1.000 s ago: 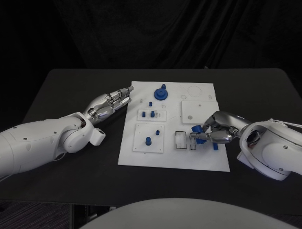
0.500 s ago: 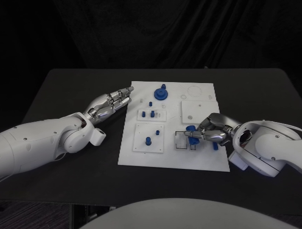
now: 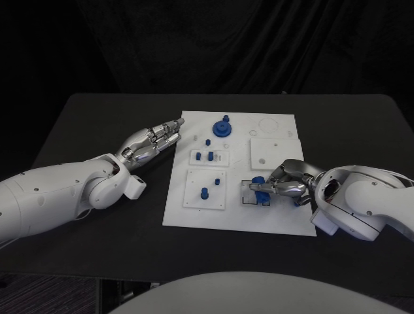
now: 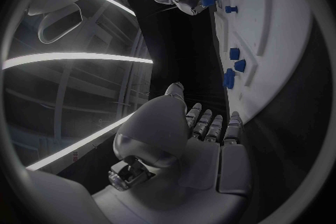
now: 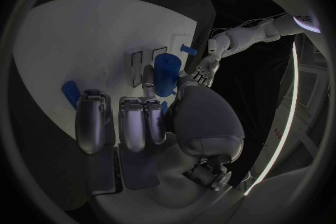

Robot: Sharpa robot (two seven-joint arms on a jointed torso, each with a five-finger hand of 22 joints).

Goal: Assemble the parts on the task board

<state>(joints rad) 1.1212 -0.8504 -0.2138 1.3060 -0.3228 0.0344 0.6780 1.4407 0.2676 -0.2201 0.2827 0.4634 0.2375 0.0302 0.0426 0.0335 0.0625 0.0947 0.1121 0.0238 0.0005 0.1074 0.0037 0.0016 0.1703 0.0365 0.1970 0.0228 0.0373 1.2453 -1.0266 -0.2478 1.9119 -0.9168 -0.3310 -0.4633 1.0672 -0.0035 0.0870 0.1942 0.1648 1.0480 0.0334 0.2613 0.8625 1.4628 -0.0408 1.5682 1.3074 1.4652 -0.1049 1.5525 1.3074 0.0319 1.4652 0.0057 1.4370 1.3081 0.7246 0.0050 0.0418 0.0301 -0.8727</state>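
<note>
The white task board (image 3: 193, 212) lies mid-table. My right hand (image 3: 288, 182) pinches a blue cylinder part (image 3: 259, 185) between thumb and fingers, just above the dark-framed slots (image 3: 251, 195) at the board's near right. The right wrist view shows this cylinder (image 5: 166, 74) upright in the right hand's fingers (image 5: 133, 120) over the board (image 5: 84, 39). My left hand (image 3: 155, 140) hovers with fingers stretched out and holding nothing, at the board's left edge. It appears again as the left hand (image 4: 203, 134) beside the board (image 4: 273, 22).
A blue round part (image 3: 222, 127) stands at the board's far middle. Small blue pegs (image 3: 205, 156) sit in the left plate, with one peg (image 3: 204, 193) nearer me. A loose blue piece (image 3: 298, 200) lies by the board's right edge.
My right hand has carried the blue cylinder a little leftward and nearer, over the framed slots. The left arm has stayed still.
</note>
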